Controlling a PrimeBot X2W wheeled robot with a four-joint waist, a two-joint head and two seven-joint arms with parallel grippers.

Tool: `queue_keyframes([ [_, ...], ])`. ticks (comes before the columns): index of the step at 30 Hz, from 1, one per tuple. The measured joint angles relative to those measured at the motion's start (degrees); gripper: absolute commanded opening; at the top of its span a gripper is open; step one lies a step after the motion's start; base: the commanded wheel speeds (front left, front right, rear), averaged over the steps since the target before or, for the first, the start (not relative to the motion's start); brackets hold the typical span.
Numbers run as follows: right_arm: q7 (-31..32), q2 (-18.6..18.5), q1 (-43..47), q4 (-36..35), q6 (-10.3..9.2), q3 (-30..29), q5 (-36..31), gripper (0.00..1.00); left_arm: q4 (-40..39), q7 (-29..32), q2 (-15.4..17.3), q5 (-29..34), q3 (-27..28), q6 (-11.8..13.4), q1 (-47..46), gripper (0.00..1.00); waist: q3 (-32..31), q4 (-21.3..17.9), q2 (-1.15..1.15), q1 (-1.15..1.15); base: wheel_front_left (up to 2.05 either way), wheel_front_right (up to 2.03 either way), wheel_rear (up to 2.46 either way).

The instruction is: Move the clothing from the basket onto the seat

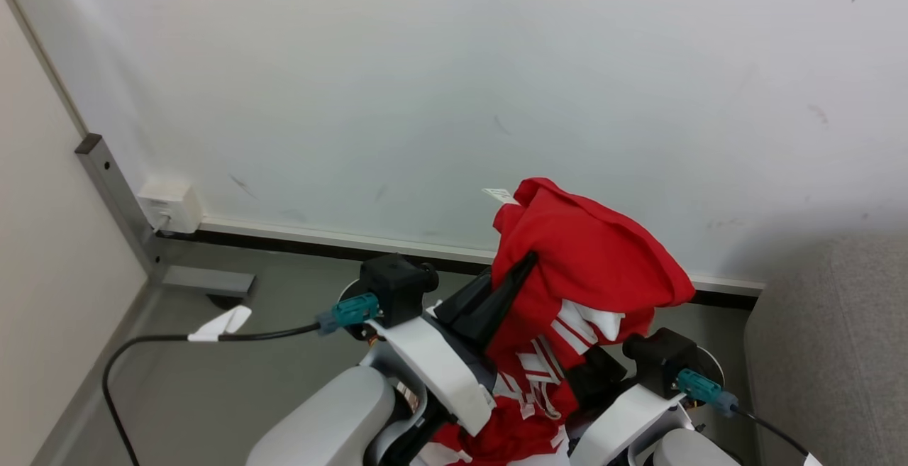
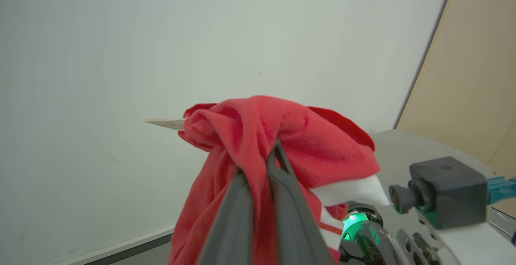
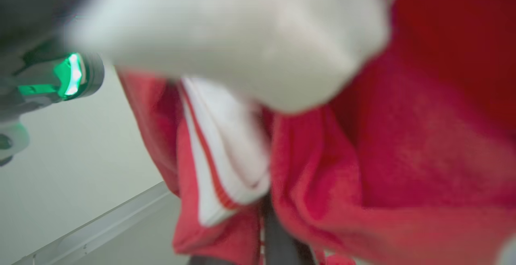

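Observation:
The clothing [image 1: 589, 260] is a bright red bundle with white striped panels, lifted in front of the pale wall. My left gripper [image 1: 523, 266] is shut on its upper folds, and in the left wrist view the two dark fingers [image 2: 282, 184] pinch the red clothing [image 2: 258, 128]. My right gripper [image 1: 592, 374] is lower, pushed into the hanging part. In the right wrist view one dark finger [image 3: 278, 236] is buried in the red and white clothing [image 3: 403, 156], shut on it. The light grey seat [image 1: 830, 352] is at the lower right. The basket is out of view.
A pale wall with a baseboard [image 1: 340, 235] stands close ahead, above a grey floor [image 1: 213, 381]. A white wall socket [image 1: 170, 205] and a black cable [image 1: 142, 342] are at the left. A beige panel [image 1: 42, 253] forms the left corner.

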Motion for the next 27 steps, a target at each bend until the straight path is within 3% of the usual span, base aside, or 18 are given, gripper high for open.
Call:
queue_keyframes([
  [6,0.00,0.04,1.43,-2.49,0.00,-2.50,-0.67,0.00,1.02,-0.25,0.23,-0.56,0.25,0.35,0.66,0.00,0.30,-0.93,0.00,0.00,0.00,0.00,0.00],
  [7,0.01,0.03,1.92,-3.03,0.00,-2.86,-1.00,0.00,1.22,-0.35,0.27,-0.56,0.27,0.40,0.81,0.07,0.35,-1.11,0.00,0.00,0.00,0.00,0.00],
  [9,0.01,-0.10,2.61,-4.05,0.00,-3.90,-1.37,0.00,1.41,-0.45,0.29,-0.58,0.25,0.53,0.98,0.47,0.44,-1.52,0.00,0.00,0.00,0.00,0.00],
  [10,0.01,-0.22,2.97,-4.48,0.00,-4.54,-1.51,0.00,1.49,-0.52,0.29,-0.63,0.27,0.62,1.12,1.00,0.47,-1.76,0.00,0.00,0.00,0.00,0.00],
  [19,0.03,-2.24,5.15,-8.71,0.00,-11.20,-4.33,0.00,1.55,-1.20,0.58,-1.13,0.16,0.77,2.48,1.00,0.55,-4.63,0.00,0.00,0.00,0.00,0.00],
  [27,0.03,-4.70,5.43,-13.33,0.00,-16.30,-6.16,0.00,1.09,-2.35,1.33,-0.67,0.00,0.82,4.02,1.00,1.07,-10.05,0.00,0.00,0.00,0.00,0.00],
])
